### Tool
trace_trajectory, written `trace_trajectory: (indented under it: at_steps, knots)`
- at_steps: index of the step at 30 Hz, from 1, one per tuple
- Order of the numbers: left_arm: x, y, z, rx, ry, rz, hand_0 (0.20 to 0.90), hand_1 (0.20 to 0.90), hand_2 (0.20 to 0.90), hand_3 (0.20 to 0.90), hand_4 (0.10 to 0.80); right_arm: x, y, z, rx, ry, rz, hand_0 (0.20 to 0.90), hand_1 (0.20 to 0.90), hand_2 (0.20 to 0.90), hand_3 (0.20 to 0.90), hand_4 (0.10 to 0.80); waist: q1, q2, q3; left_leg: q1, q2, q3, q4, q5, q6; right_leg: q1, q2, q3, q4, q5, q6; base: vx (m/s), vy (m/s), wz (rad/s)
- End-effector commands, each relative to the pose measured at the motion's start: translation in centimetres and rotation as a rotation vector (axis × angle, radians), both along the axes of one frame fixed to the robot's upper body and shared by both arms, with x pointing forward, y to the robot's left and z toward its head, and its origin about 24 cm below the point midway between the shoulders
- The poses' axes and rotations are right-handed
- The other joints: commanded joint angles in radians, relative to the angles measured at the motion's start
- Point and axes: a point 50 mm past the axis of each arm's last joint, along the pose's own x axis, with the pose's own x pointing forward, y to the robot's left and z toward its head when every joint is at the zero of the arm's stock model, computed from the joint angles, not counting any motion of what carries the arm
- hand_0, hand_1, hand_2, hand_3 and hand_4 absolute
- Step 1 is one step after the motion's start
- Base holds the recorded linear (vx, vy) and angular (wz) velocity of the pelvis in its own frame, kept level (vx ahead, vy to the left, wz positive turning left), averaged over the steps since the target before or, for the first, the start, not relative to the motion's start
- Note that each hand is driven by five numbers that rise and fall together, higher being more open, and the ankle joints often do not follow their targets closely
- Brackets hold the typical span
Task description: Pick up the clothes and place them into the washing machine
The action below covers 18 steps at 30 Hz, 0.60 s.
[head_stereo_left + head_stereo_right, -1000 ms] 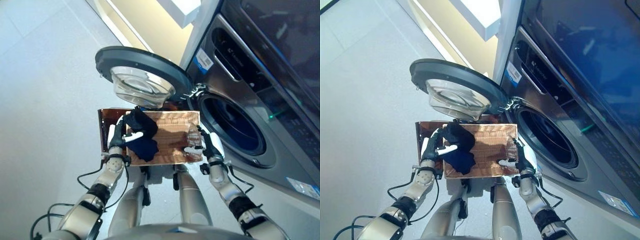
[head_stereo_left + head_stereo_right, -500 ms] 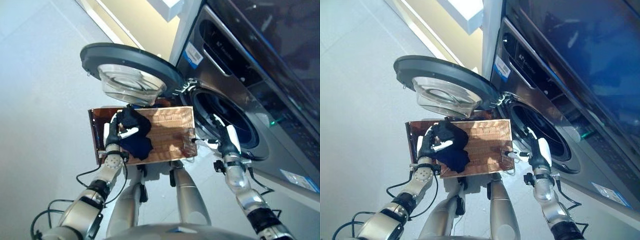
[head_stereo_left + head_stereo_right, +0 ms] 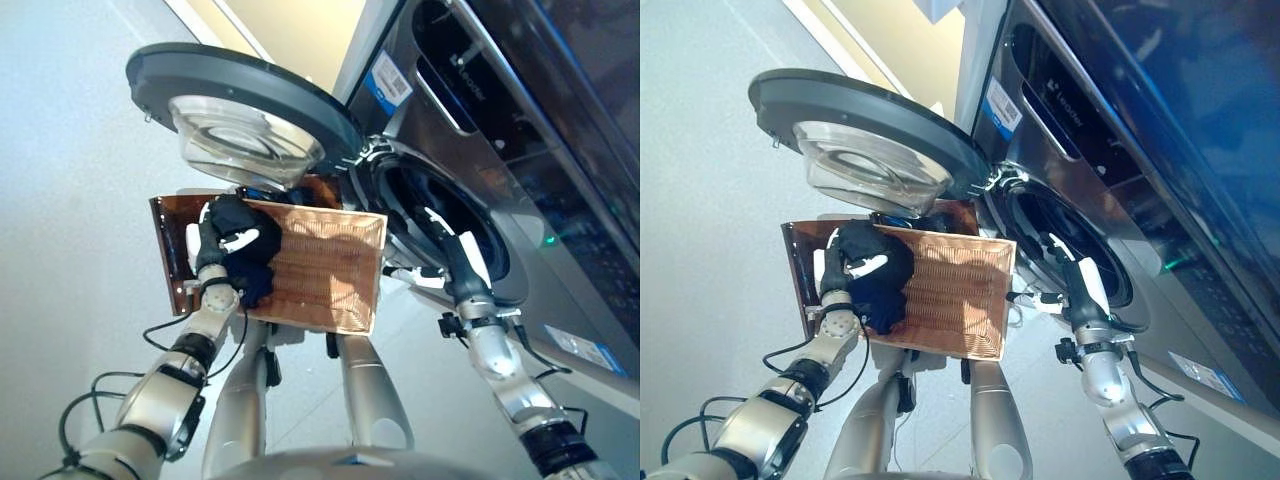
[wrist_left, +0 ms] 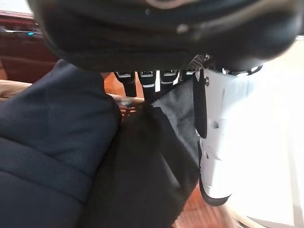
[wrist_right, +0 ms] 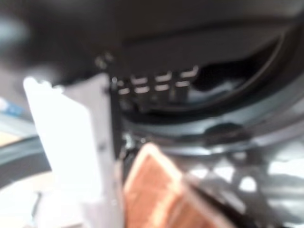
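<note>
eyes: head, down, share washer [image 3: 470,150] | wrists: close-up

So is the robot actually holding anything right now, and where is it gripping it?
No. Its left hand is open at the bunched top of the dark clothes, at the copper-coloured basket. Its right hand, by the washing machine opening, holds nothing.

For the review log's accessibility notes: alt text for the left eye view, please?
The robot's left hand is open at dark clothes on a brown woven basket beside a washing machine whose round door is open. Its right hand is open at the drum opening, off the basket.
</note>
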Motion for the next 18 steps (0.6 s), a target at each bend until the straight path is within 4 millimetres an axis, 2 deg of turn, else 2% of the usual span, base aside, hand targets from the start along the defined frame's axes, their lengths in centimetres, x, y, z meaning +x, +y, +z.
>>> trace_trajectory:
  at_steps: [1, 7, 15, 17, 18]
  knots:
    - [0.25, -0.64, -0.15, -0.003, 0.015, 0.001, 0.9, 0.9, 0.9, 0.9, 0.8, -1.01, -0.78, 3.7, -0.019, -0.169, 0.044, 0.9, 0.9, 0.9, 0.9, 0.8, -0.016, 0.003, -0.013, -0.146, 0.006, -0.035, 0.136, -0.046, -0.069, -0.004, 0.025, -0.051, -0.069, 0.04, -0.008, 0.0, 0.0, 0.0]
    - [0.78, -0.66, 0.45, -0.003, 0.002, 0.016, 0.9, 0.9, 0.9, 0.9, 0.8, -0.87, -0.52, 4.41, 0.006, -0.205, 0.049, 0.9, 0.9, 0.9, 0.9, 0.8, -0.023, -0.002, 0.001, -0.189, 0.013, -0.036, 0.146, -0.043, -0.071, -0.044, 0.025, -0.051, -0.062, 0.042, -0.01, 0.0, 0.0, 0.0]
    - [0.56, -1.31, 0.06, -0.03, 0.006, 0.009, 0.9, 0.9, 0.9, 0.9, 0.8, -0.97, -0.63, 4.32, 0.002, -0.212, 0.033, 0.9, 0.9, 0.9, 0.9, 0.8, -0.028, 0.001, -0.007, -0.218, 0.015, -0.037, 0.159, -0.051, -0.07, -0.075, 0.027, -0.052, -0.047, 0.039, -0.011, 0.0, 0.0, 0.0]
    - [0.54, -1.4, 0.01, -0.039, 0.006, 0.009, 0.7, 0.7, 0.7, 0.7, 0.657, -0.99, -0.7, 4.25, -0.001, -0.209, 0.031, 0.9, 0.9, 0.9, 0.9, 0.8, -0.029, 0.003, -0.01, -0.219, 0.015, -0.038, 0.158, -0.051, -0.07, -0.077, 0.026, -0.052, -0.048, 0.039, -0.011, 0.0, 0.0, 0.0]
    - [0.54, -1.48, 0.01, -0.042, 0.006, 0.006, 0.502, 0.502, 0.502, 0.502, 0.516, -1.05, -0.78, 4.22, -0.007, -0.206, 0.031, 0.9, 0.9, 0.9, 0.9, 0.8, -0.03, 0.006, -0.015, -0.224, 0.015, -0.037, 0.159, -0.053, -0.07, -0.081, 0.026, -0.052, -0.047, 0.039, -0.011, 0.0, 0.0, 0.0]
